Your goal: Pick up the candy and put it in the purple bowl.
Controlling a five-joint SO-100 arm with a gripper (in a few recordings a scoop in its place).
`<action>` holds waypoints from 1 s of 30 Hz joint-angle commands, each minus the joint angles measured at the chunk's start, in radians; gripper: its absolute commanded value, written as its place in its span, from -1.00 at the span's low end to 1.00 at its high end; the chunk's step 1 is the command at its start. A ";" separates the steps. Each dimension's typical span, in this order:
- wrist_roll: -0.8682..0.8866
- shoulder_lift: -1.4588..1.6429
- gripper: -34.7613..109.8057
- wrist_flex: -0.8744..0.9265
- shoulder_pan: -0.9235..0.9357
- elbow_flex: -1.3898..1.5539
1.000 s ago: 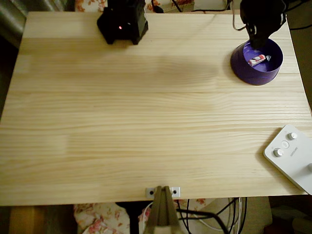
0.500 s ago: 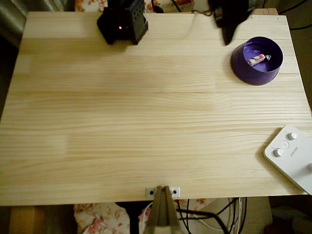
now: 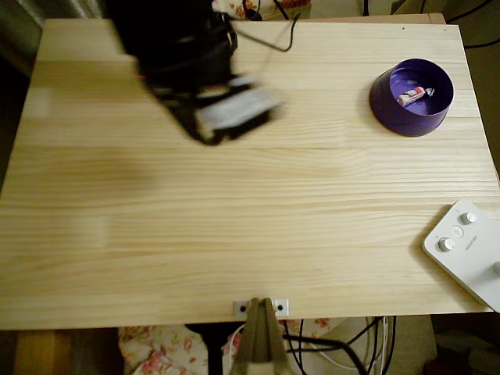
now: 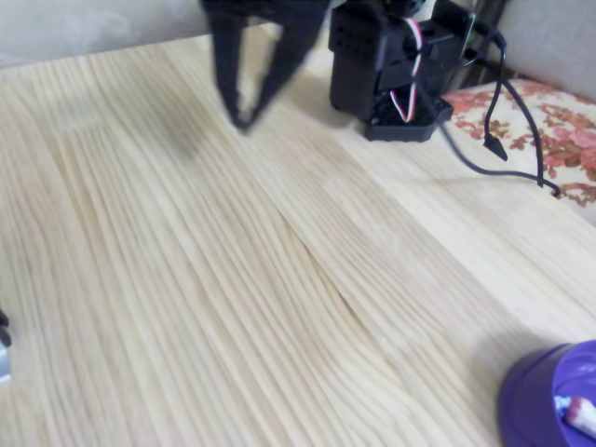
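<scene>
The candy (image 3: 413, 96), red/pink and white wrapper w/ twisted ends, is seen lying inside the purple bowl (image 3: 388, 105) in the overhead view, on the bowl floor, tilted, toward the far side. The bowl is set at the far right of the pale wooden table (image 3: 250, 234), close to the right edge. In the fixed view the bowl (image 4: 535, 400) is cut off at the bottom right corner, w/ one end of the candy (image 4: 579, 414) just visible inside the rim.

The gripper (image 4: 244, 119) is seen in the fixed view at the far part of the table: two black fingers pointing down, wide apart higher up and converging to tips that nearly meet; nothing is held between them. Tips appear well above the wood, not in contact. In the overhead view the arm and gripper (image 3: 209, 134) show as a blurred black mass w/ a pale block, over the far left-centre of the table, well apart from the bowl.

The black arm base (image 4: 386, 70) w/ cables is fixed at the far edge. A white box w/ round knobs (image 3: 467, 250) is seen at the near right edge, partly off the table. A metal clamp bracket (image 3: 261, 308) is fitted at the near edge, centre.
</scene>
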 commanded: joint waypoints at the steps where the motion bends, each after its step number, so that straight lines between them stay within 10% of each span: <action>1: 0.086 0.173 -0.53 -0.066 0.256 0.058; 14: 0.426 0.848 -0.53 0.060 0.318 0.479; 30: 0.431 0.848 -0.53 -0.021 0.278 0.678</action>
